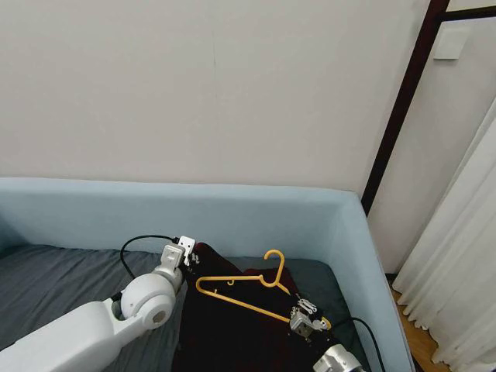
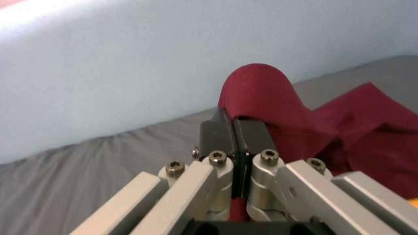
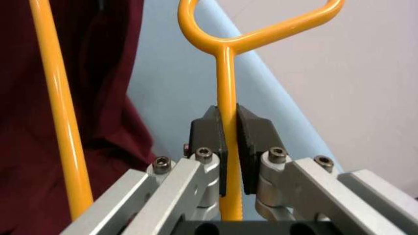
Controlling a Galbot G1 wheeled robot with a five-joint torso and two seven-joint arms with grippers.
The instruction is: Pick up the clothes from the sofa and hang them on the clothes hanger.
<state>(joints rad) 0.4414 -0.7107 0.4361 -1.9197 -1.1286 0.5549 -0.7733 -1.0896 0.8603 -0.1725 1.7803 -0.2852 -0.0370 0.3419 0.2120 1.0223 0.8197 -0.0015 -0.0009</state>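
Note:
A dark red garment [image 1: 232, 325] lies on the grey sofa seat [image 1: 62, 279]. My left gripper [image 1: 186, 249] is shut on a fold of it near the sofa's back; the left wrist view shows the red cloth [image 2: 261, 103] bulging up from between the black fingertips [image 2: 219, 132]. An orange clothes hanger [image 1: 244, 291] is held above the garment, hook pointing up. My right gripper [image 1: 306, 314] is shut on one end of the hanger. In the right wrist view the hanger wire [image 3: 225, 98] runs between the pads [image 3: 251, 132].
The light blue sofa back [image 1: 194, 213] and right armrest [image 1: 364, 271] enclose the seat. A white wall [image 1: 217, 85] rises behind. A dark door frame [image 1: 399, 108] and white curtain [image 1: 457, 271] stand to the right.

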